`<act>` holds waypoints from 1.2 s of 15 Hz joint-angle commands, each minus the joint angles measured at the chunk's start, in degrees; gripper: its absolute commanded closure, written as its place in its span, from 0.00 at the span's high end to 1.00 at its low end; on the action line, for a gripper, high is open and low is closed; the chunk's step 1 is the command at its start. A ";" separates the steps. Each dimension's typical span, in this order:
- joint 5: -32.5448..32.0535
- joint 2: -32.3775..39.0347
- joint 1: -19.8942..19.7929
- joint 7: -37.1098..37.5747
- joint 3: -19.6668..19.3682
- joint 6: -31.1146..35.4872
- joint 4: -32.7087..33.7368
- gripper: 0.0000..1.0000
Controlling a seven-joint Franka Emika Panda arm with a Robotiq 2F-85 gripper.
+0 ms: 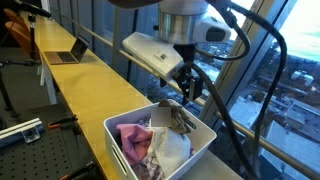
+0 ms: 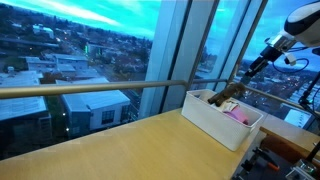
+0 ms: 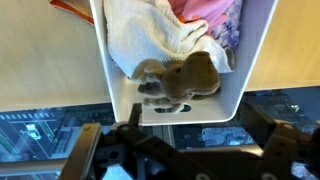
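Black and spread wide, the empty fingers of the gripper (image 3: 185,150) are seen nearest in the wrist view. Just beyond, a brown plush toy (image 3: 185,78) is lodged at the end of the white bin (image 3: 255,90), against a cream cloth (image 3: 145,35); a pink cloth (image 3: 210,15) is piled farther in.

A brown plush toy (image 3: 185,80) lies slumped on pale cloth (image 3: 140,35) against the white bin's (image 3: 258,50) end wall.
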 commanded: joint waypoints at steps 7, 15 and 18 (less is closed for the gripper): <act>5.57 9.42 -4.73 -2.11 7.03 4.55 3.58 1.00; 2.49 12.37 -6.02 -1.87 10.95 10.74 0.38 0.74; 1.91 12.53 -6.43 -1.93 11.61 12.29 -1.18 0.62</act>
